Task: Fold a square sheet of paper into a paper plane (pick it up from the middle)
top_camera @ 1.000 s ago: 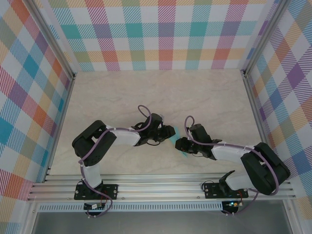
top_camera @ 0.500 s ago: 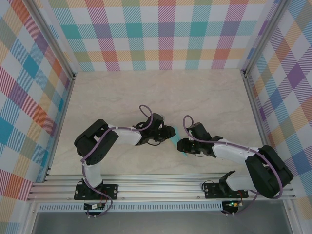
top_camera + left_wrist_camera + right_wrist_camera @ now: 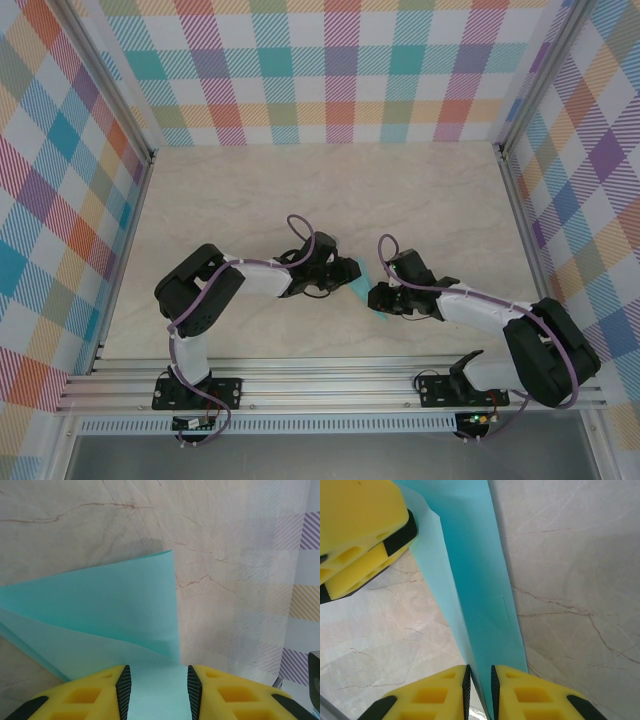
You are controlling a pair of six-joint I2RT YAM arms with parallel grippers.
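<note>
Beige marble-look tabletop [image 3: 300,190] sits inside plaid walls [image 3: 340,60], with aluminium rails [image 3: 330,385] along the near edge. From above, you see the cyan sheet of paper [image 3: 360,286] as a thin strip at mid-table. It slants from far-left to near-right between the left tool [image 3: 350,272] and the right tool [image 3: 374,298].

On your left wrist camera, the folded sheet [image 3: 100,610] passes between spread pads, one corner pointing away; you cannot tell whether they pinch it.

On your right wrist camera, the tool [image 3: 480,677] is clenched on the sheet's [image 3: 480,580] crease. The long fold runs away from it toward the left tool's yellow fingers [image 3: 355,515].
</note>
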